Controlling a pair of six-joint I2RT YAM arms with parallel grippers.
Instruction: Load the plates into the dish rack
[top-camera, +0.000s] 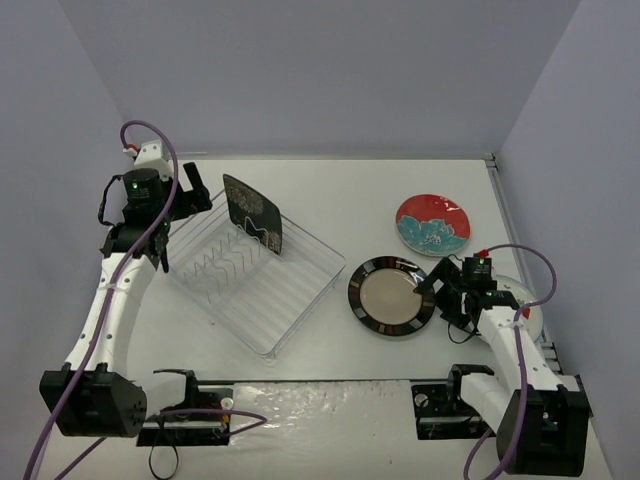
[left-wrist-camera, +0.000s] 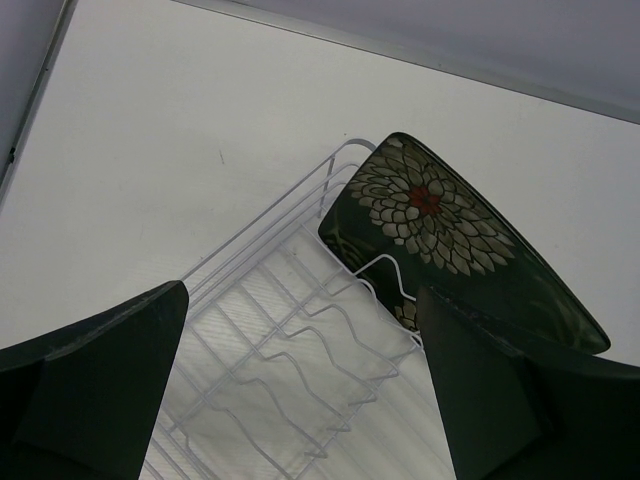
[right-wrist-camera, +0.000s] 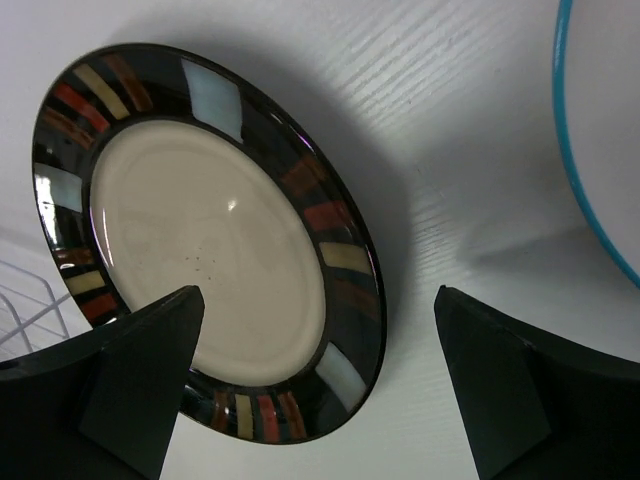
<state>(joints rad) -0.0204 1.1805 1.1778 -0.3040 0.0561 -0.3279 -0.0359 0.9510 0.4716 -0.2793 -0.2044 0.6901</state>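
My right claw (top-camera: 443, 285) is released, spread over the striped plate (top-camera: 390, 295) rim, centre-right. The plate lies flat, so my fingers could skid and shove it into the rack (top-camera: 250, 290). My left claw (top-camera: 180, 200) is released too.

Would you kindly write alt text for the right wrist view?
A beige plate with a black striped rim lies on the white table under the open right end effector. A teal rim shows at right, rack wire at left.

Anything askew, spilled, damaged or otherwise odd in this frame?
Nothing looks spilled or broken. The dish rack sits diagonally to the edges of the table, and the square black floral plate stands tilted at its far end rather than upright. The striped-rim plate and red-and-teal plate lie flat on the table.
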